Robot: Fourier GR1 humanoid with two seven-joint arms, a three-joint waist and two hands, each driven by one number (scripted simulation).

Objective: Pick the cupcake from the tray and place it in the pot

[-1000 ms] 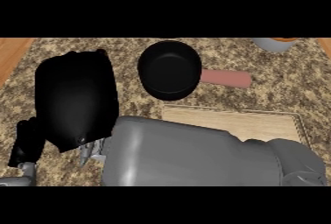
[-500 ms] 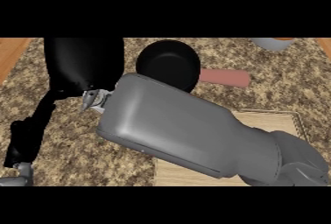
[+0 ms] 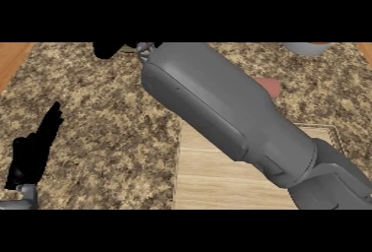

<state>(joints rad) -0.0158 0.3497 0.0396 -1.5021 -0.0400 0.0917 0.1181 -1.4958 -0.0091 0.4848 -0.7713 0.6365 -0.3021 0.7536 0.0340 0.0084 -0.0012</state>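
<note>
At the near left edge of the view the left robot hand (image 3: 33,152) was seen resting with its fingers straight and open, well apart from anything else, over the speckled bench (image 3: 109,113). Further right, the wooden tray (image 3: 210,177) was seen lying on the bench, its bare boards showing beside the arm. Across the middle of the view the grey right forearm (image 3: 225,113) was stretched towards the far side, and only a black scrap of the right robot hand (image 3: 109,49) was visible at the far edge, so whether it was open, closed or gripping the cupcake could not be told. Neither the cupcake nor the bowl of the pot could be made out, both presumably being hidden by the arm or lying beyond the far edge. The pot's reddish handle (image 3: 270,87) was glimpsed just right of the forearm. It was judged that the step would be done well if the hand were brought squarely over the pot's opening before any release.
</note>
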